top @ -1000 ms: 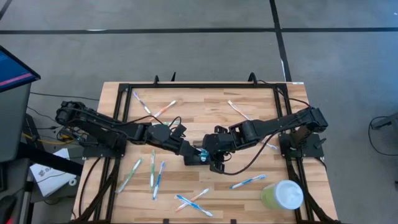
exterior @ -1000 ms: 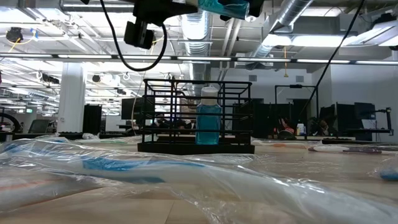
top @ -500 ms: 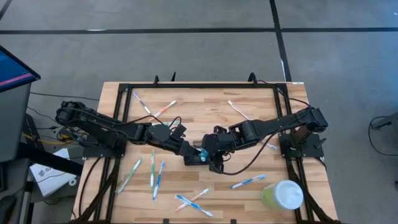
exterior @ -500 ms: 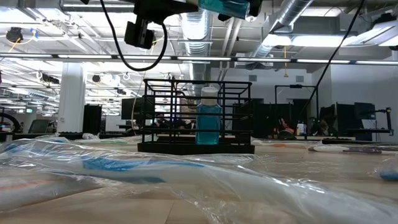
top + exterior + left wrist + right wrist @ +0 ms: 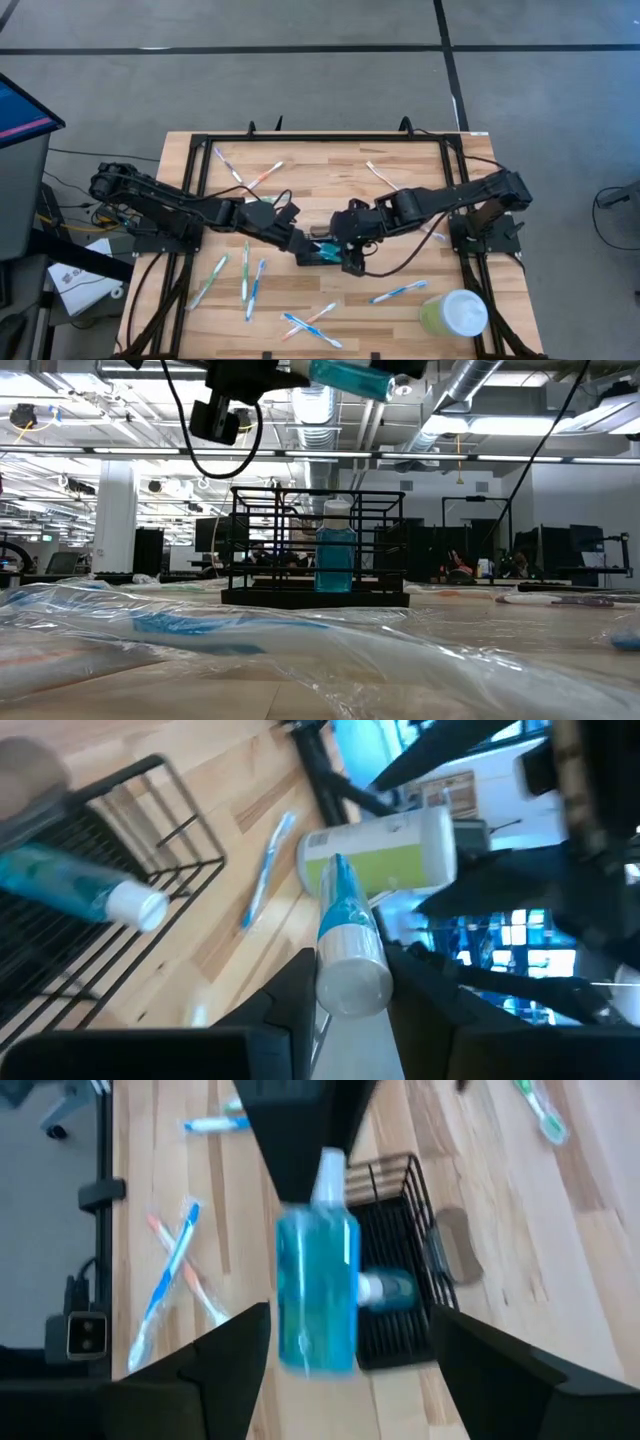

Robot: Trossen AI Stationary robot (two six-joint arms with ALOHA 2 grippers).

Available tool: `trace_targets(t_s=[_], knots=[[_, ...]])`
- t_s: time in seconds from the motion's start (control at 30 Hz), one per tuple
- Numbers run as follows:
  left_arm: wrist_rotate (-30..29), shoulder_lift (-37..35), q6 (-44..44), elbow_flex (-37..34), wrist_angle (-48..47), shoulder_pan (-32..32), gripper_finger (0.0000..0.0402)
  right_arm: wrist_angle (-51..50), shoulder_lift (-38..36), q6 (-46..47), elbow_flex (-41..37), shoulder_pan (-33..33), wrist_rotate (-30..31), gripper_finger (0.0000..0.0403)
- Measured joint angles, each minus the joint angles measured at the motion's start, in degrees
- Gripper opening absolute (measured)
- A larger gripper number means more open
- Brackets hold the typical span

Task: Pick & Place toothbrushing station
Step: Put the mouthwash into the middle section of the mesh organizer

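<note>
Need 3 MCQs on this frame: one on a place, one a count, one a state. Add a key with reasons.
1. Where is the pale green cup?
A. by the left arm's base
B. inside the wire rack
C. at a table corner on the right arm's side

2. How many blue bottles show?
A. one
B. two
C. four

3. How is the right gripper?
A. open
B. shut on a toothbrush
C. shut on the rack

Key:
1 C: the high view shows the pale green cup near the right arm's base.
2 B: one blue bottle is held in the air and a second bottle stands in the wire rack.
3 A: the right gripper has its fingers spread clear of the held bottle, which the left gripper clamps at the cap.
</note>
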Motion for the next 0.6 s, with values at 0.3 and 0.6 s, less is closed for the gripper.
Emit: trace_targets(t_s=[0.3, 0.6], knots=[[1.4, 0.0, 2.2, 4.2, -12.6, 0.0, 0.0089, -1.3, -2.9, 0.9, 0.0, 0.1, 0.3, 0.0266], [-2.9, 0.0, 10.4, 16.4, -34.9, 0.7, 0.0089, -2.0, -3.6, 1.0, 0.0, 1.5, 0.8, 0.0266]])
